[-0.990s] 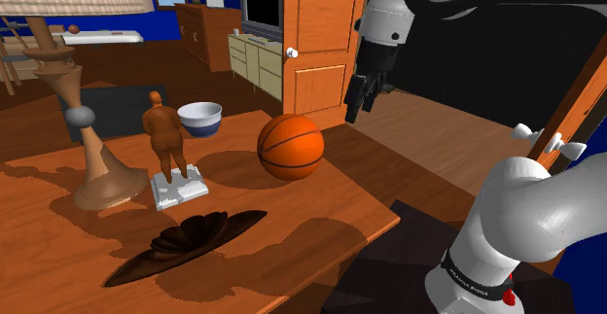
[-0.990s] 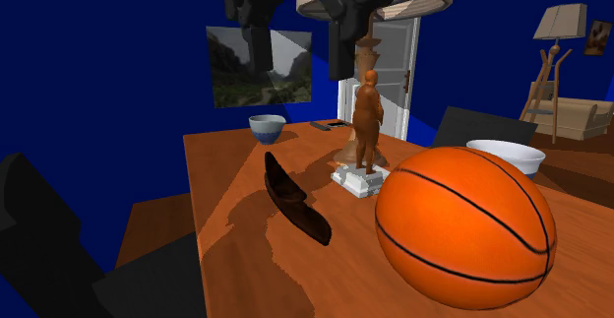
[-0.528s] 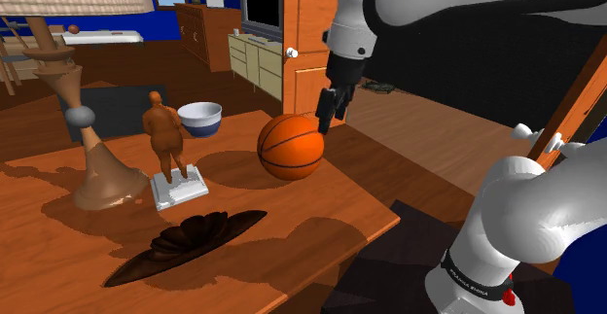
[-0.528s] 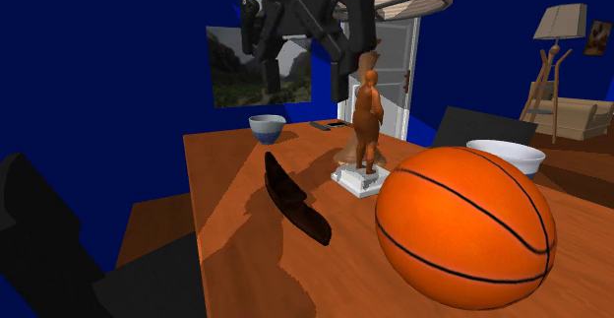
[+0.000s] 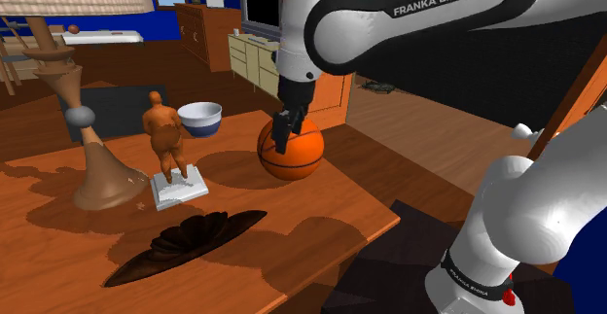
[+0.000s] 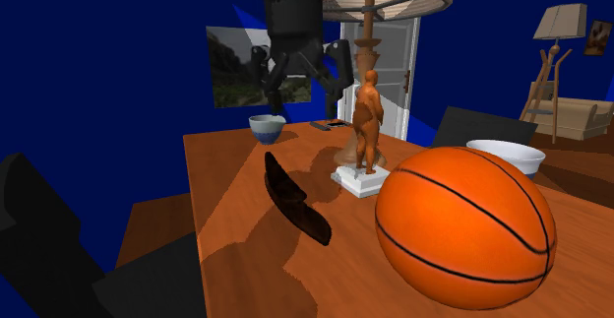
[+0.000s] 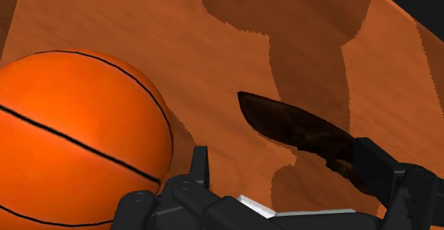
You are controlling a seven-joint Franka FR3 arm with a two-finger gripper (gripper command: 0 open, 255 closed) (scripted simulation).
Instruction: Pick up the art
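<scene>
I am steering a white arm whose black gripper (image 5: 283, 144) hangs, fingers spread wide and holding nothing, in front of a basketball (image 5: 308, 153) at the centre of the shoulder view. I take the art to be the orange-brown figurine (image 5: 164, 135) of a standing person, left of centre in that view, on a white base (image 5: 179, 191) on the wooden table (image 5: 326, 215). In the second exterior view the figurine (image 6: 367, 119) stands just right of centre, with the open gripper (image 6: 303, 88) above and to its left, well apart. Its long axis is upright, head at the top. I cannot tell for certain which way it faces. To do this approach well, I judge I should travel above the dark carved dish (image 5: 185, 242) and the ball, centre over the head, and come straight down. I would close across the narrow torso or legs, not the broad base. A tall wooden lamp stem (image 5: 99, 166) stands near, so I would avoid swinging wide.
</scene>
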